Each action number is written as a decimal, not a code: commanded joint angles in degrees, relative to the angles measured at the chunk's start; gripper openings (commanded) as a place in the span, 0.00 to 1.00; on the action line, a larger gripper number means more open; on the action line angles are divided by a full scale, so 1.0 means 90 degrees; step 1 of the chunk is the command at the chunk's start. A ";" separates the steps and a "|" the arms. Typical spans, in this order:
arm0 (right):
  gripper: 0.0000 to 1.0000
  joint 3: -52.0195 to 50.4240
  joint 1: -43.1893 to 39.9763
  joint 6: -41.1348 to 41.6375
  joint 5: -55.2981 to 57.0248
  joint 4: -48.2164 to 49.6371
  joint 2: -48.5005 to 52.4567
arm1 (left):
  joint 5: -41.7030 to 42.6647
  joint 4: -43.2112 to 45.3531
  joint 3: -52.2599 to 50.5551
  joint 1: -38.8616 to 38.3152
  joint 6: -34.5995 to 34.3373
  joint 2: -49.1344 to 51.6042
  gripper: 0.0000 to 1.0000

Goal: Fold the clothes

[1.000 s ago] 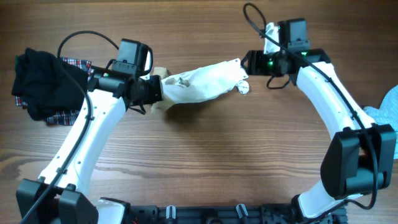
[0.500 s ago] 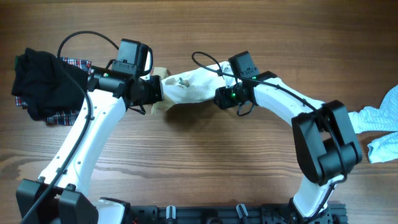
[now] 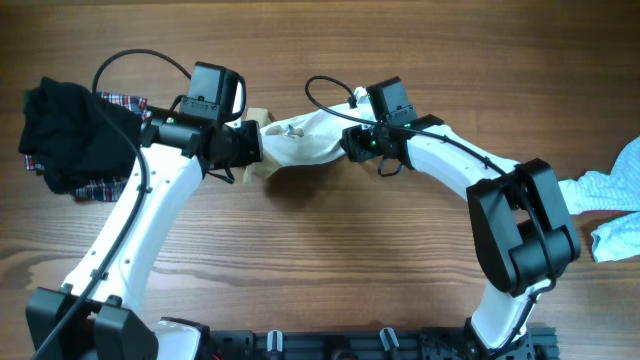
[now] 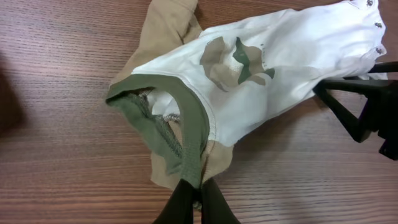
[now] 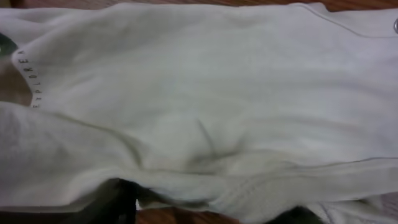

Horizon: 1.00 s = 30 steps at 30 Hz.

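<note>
The white T-shirt with khaki-tan sleeves and a green-brown chest print hangs from my raised left gripper, its right end low near the wooden table. My left gripper is shut on its green collar, as the left wrist view shows. The print faces up there. My right gripper is at the shirt's right end with fingers apart. In the right wrist view the white cloth fills the frame and lies over the spread fingers. The right gripper also shows in the left wrist view.
A black garment lies piled on a red-plaid piece at the far left. A pale-blue piece lies at the right edge. Bare wood spreads across the front of the table.
My right gripper moved left and down to the shirt's right end, its fingers apart. The left arm stayed still.
</note>
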 commanded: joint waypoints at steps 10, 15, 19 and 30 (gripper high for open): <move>0.04 0.0090 -0.0061 -0.0347 -0.0299 -0.0685 0.0017 | 0.0219 0.0017 0.0012 0.0044 0.0151 -0.0112 0.04; 0.04 0.0090 -0.0372 -0.0296 0.0151 -0.2200 -0.1566 | 0.0216 0.0012 0.0012 0.0046 0.0153 -0.0112 0.04; 0.04 0.0090 -0.0491 -0.0374 0.0284 -0.3252 -0.2344 | 0.0214 0.0010 0.0012 0.0046 0.0153 -0.0112 0.04; 0.04 0.0306 -0.0491 -0.0478 0.0265 -0.2975 -0.2443 | 0.1605 0.0821 0.0216 0.0046 0.0175 -0.0126 0.04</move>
